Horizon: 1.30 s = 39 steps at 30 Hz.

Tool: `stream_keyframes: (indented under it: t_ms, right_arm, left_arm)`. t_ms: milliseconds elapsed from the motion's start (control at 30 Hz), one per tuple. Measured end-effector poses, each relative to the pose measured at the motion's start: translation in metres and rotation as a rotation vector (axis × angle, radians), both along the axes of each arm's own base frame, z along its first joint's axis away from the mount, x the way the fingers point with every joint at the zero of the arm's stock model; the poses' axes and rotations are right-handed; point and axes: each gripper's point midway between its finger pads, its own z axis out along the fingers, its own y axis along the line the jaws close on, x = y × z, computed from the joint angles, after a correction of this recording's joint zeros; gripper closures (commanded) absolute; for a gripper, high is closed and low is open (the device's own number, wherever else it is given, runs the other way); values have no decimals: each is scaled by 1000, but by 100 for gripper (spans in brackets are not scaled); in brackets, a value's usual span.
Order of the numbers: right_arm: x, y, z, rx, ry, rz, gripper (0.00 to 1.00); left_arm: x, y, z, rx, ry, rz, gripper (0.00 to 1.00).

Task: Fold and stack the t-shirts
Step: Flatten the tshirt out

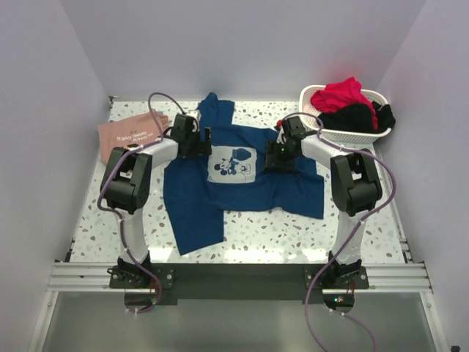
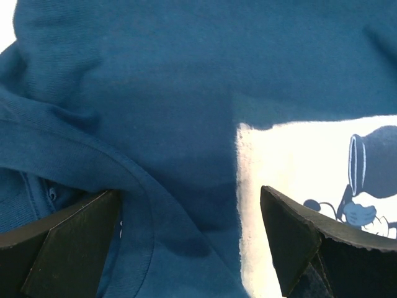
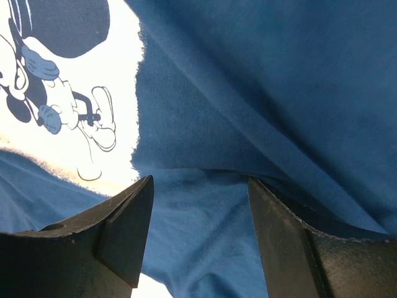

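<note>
Blue tee (image 1: pixel 196 209) lies beneath left tool (image 1: pixel 202 149), right tool (image 1: pixel 281 157)

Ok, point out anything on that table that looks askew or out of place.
The dark blue t-shirt lies crooked and rumpled: one flap trails toward the near-left, another pokes toward the far edge. In the basket, red and black clothes heap above the rim. Nothing looks spilled or damaged.

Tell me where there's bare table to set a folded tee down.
Bare table lies along the near edge, between the blue t-shirt's hem and the arm bases, and on the left in front of the pink t-shirt. The middle and the basket corner are crowded.
</note>
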Motion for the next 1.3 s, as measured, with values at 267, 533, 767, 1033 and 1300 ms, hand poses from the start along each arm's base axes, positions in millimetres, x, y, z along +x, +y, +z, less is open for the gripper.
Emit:
stream_keyframes:
  t_ms: [267, 533, 767, 1033, 1300]
  right_arm:
    - [27, -7, 1, -4, -4, -29, 32]
    - [45, -14, 4, 0, -19, -44, 31]
    - [45, -12, 8, 5, -36, -5, 29]
    - [7, -16, 38, 5, -71, 29, 28]
    - [-49, -34, 17, -36, -4, 26, 28]
  left_arm:
    - [34, -3, 1, 13, 5, 8, 0]
    - [49, 1, 4, 35, 31, 4, 0]
    - [28, 17, 28, 103, 7, 31, 0]
    - [-41, 5, 87, 94, -111, -4, 0]
    - [-119, 8, 7, 82, 92, -48, 0]
